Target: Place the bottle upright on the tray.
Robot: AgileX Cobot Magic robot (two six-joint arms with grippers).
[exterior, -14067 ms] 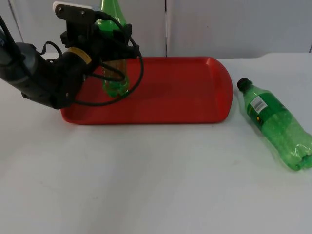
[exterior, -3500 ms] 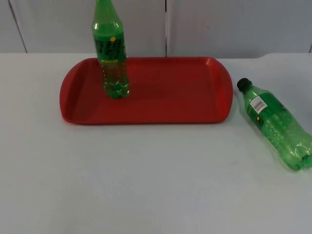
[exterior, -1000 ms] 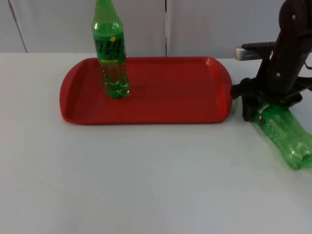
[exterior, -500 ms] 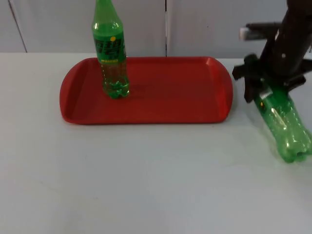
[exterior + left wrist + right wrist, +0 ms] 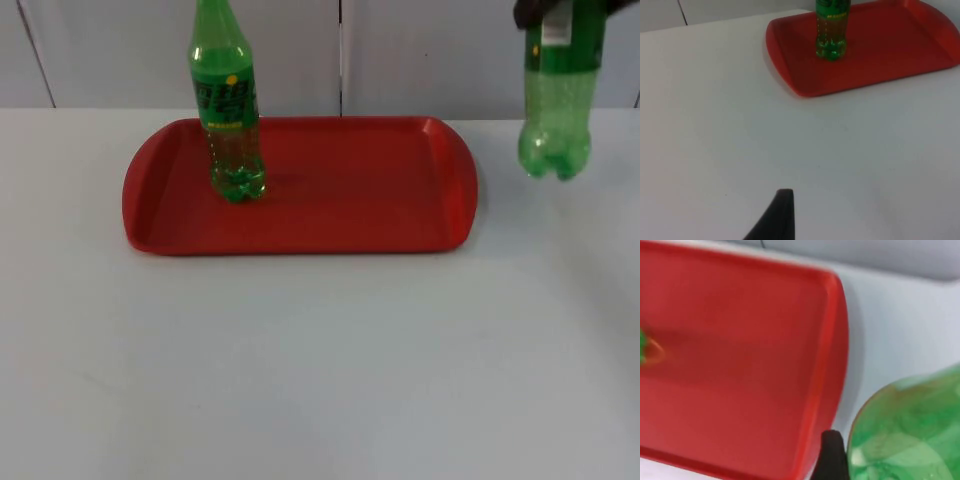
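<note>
Top view: the right gripper [image 5: 548, 14] grips a green bottle [image 5: 553, 110] upright in the air, beside the red tray's [image 5: 330, 235] right edge. Another bottle [image 5: 227, 110] stands near the tray's left end. The left gripper [image 5: 777, 215] waits over the table; I cannot tell its finger state.

The white table top [image 5: 300, 370] carries one red tray [image 5: 350, 215] at upper centre of the frame (long side across the frame).

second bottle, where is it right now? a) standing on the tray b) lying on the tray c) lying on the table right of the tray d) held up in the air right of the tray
d: the second bottle hangs base-down from the right gripper, clear of the table and beside the red tray.
</note>
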